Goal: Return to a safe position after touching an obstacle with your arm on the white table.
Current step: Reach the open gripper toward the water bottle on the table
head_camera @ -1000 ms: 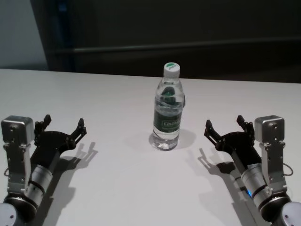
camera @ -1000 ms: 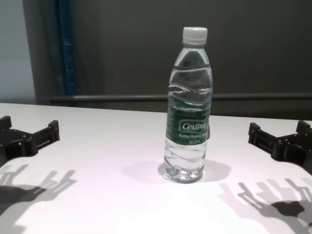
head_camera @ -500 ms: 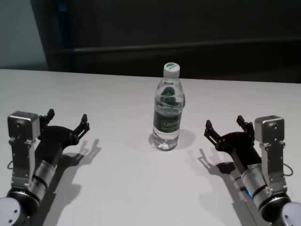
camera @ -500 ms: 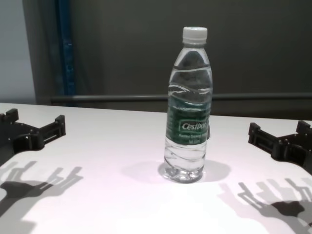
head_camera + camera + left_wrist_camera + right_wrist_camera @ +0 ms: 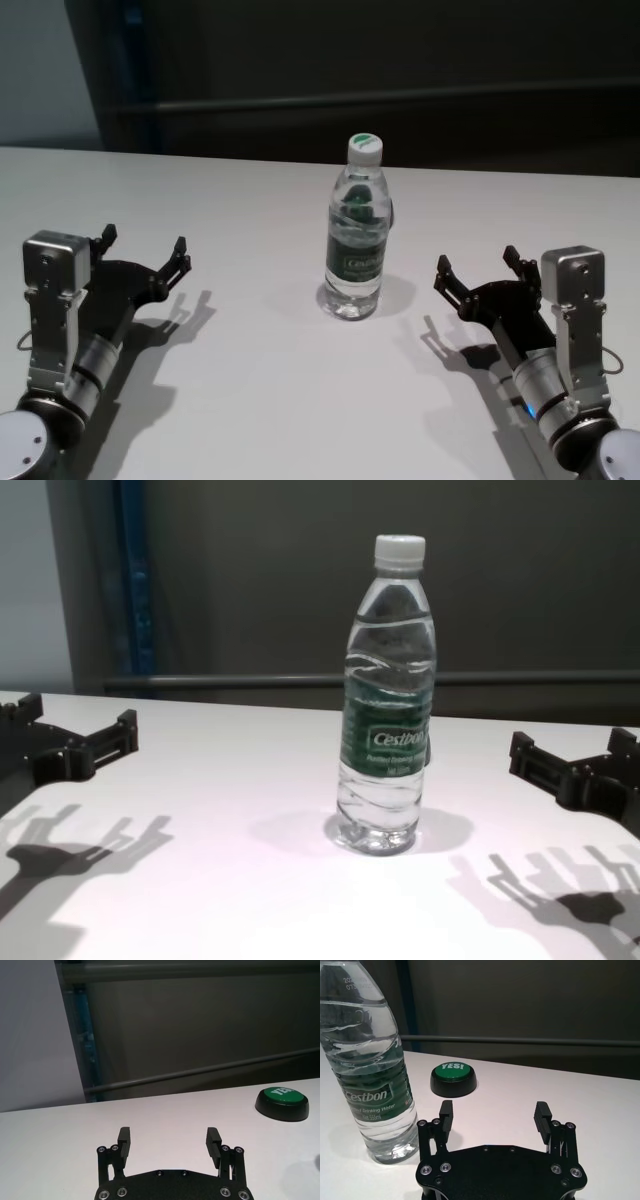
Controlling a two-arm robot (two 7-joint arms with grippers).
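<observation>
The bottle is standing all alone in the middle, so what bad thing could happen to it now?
1. The bottle is tall and stands upright on a small base, so an arm sweeping toward the middle could probably tip it over.
2. The left gripper and right gripper both hang low over the white table, fingers open, and might scrape it if they dip.
3. A green button sits close behind the bottle; a falling bottle might hit it.

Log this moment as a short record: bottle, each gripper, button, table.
bottle: upright mid-table, cap on, touching neither arm
left gripper: open, empty, over the table left of the bottle
right gripper: open, empty, right of the bottle
button: dark dome, green top marked YES!, behind the bottle
table: white
</observation>
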